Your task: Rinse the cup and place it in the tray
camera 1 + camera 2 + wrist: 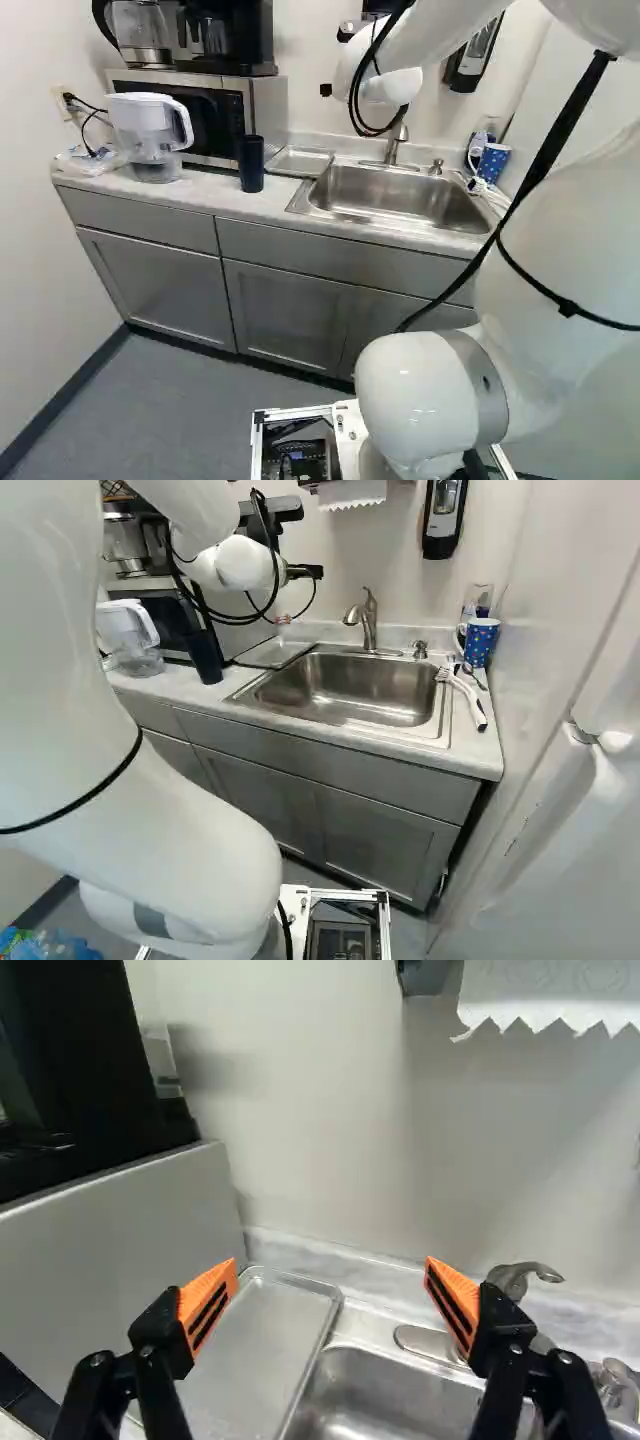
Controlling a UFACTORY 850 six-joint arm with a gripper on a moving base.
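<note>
Dark blue, the cup [251,163] is standing upright on the bench [215,188] in the left base view, lower than my tool [332,1268] and just beside the metal tray [300,161]. It is standing outside that tray, so the placing is waiting to be done.

In the right base view, the sink [350,687] is lying below my tool and towards its right. I am seeing no water running from the faucet [370,625], and whether the cup is rinsed I cannot tell. A patterned mug [481,642] is standing beyond the sink, well to my tool's right; I am taking the dark cup as the one meant.

In the wrist view, my tool is standing wide, its orange pads [208,1305] holding nothing. The tray is lying ahead of and below it, while the cup is not showing there. I am judging the task as barely beginning: gripping, rinsing and placing are apparently all remaining.
</note>
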